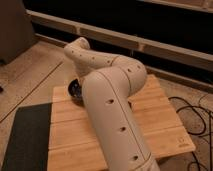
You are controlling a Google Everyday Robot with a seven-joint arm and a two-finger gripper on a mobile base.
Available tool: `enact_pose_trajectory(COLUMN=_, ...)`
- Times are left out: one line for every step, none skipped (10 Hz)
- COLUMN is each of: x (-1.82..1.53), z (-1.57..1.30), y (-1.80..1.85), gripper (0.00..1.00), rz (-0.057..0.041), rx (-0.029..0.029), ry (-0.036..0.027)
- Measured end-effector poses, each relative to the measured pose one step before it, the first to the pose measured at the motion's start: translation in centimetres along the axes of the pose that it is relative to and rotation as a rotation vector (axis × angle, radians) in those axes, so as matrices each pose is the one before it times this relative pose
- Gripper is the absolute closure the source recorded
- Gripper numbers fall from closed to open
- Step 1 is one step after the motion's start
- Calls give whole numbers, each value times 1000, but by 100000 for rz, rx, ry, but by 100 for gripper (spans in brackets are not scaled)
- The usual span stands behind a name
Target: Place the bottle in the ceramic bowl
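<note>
Cream plastic arm (112,105) bulks over the pale slatted wooden worktop (165,125) and hides the pincer, which is probably beside the small glossy dark ceramic bowl (74,90). I cannot tell whether it is clenched or released, nor where the slim pale bottle is. The likely risk is a release off-centre, so that the bottle clips the rim and rolls off the worktop's close left edge. Open boards lie to the right and front.

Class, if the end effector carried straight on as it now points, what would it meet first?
Probably the ceramic bowl: the end effector is hidden behind the arm, which slopes down toward that bowl. Depth is unclear.
</note>
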Motion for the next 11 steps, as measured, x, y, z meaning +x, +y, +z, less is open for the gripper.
enact_pose_trajectory(x=-123, z=57, y=-598, gripper=100, rz=1637, rx=-497, ry=-114)
enact_pose_trajectory(x=-113, z=35, y=-377, gripper=100, rz=989, rx=-156, ry=131)
enact_pose_trajectory(x=-290, z=-133, y=-182, gripper=100, rz=587, rx=-229, ry=-388)
enact_pose_trajectory(x=-358, z=-262, y=-243, gripper=100, rz=304, rx=-236, ry=-722)
enact_pose_trajectory(x=-291, z=-362, y=-202, gripper=100, rz=206, rx=-146, ry=-760)
enact_pose_trajectory(x=-201, z=-423, y=-3, gripper=100, rz=103, rx=-600, ry=-1126)
enact_pose_trajectory(x=178, z=-291, y=303, gripper=100, rz=-664, rx=-882, ry=-919)
enact_pose_trajectory(x=792, z=190, y=289, gripper=100, rz=-712, rx=-168, ry=560)
enact_pose_trajectory(x=1131, z=454, y=74, gripper=100, rz=-32, rx=20, ry=1500)
enact_pose_trajectory(x=584, z=266, y=-170, gripper=100, rz=696, rx=-104, ry=714)
enact_pose_trajectory(x=318, z=126, y=-456, gripper=100, rz=1475, rx=-279, ry=358)
